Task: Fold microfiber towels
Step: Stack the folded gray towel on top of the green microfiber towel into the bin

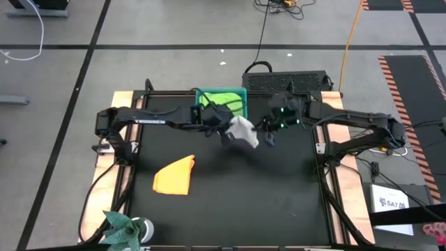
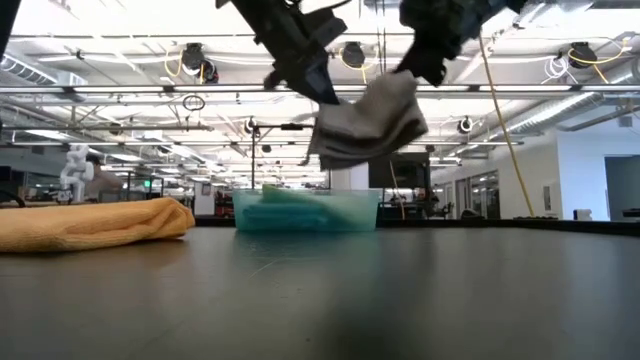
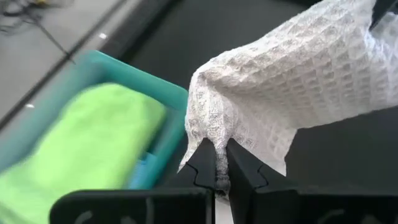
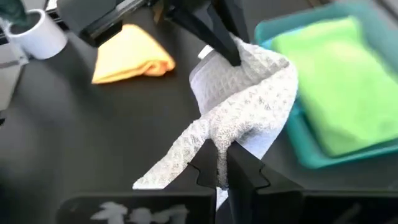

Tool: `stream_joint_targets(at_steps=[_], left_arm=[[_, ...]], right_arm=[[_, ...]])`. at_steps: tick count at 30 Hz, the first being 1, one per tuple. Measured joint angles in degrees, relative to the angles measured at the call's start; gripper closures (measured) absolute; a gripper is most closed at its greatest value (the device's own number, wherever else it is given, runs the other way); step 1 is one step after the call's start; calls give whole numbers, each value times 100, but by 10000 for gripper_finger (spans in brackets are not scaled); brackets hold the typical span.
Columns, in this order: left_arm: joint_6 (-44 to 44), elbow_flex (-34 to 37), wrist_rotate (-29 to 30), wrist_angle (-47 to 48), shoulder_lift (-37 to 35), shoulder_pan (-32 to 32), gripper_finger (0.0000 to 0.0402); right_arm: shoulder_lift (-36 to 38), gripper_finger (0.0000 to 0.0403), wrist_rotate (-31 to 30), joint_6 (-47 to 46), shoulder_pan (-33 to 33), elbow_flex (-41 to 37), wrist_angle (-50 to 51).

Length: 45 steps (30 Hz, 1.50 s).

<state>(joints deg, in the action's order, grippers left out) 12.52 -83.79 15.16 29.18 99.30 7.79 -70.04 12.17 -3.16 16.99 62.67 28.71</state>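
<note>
Both pinched tight: our left gripper (image 3: 216, 167) and right gripper (image 4: 219, 163) each clamp an edge of the light grey towel (image 1: 242, 132), aloft beside the teal bin (image 1: 240, 93) (lime green towel (image 4: 329, 81) inside). Next, we'd judge: spread it, lower flat.

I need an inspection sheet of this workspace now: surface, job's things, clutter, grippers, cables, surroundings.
Surface: black table, bare at the middle.
Job's things: grey towel held in the air; orange-yellow towel folded on the table; lime green towel in the teal bin.
Clutter: plant with white cup at the table corner.
Grippers: left gripper and right gripper, jaws shut on the grey towel.
Cables: black and orange cables on the floor.
Surroundings: open hall; white box and hazard-striped mat beside the table.
</note>
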Motion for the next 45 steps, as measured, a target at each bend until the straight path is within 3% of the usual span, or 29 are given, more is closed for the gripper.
stream_joint_targets(at_steps=[6,17,31,45], left_arm=[[0,0,352,148,-413,217,388],[-22,-9,136,790,-442,1097,388],[220,-9,-405,1271,-345,1914,388],[8,-9,-702,1248,644,2219,388]], right_arm=[[-642,401,8,685,441,915,544],[-1974,401,166,1267,1140,1808,358],[-2800,401,472,1091,1788,1870,-311],[-3298,401,448,1078,2020,1870,-506]])
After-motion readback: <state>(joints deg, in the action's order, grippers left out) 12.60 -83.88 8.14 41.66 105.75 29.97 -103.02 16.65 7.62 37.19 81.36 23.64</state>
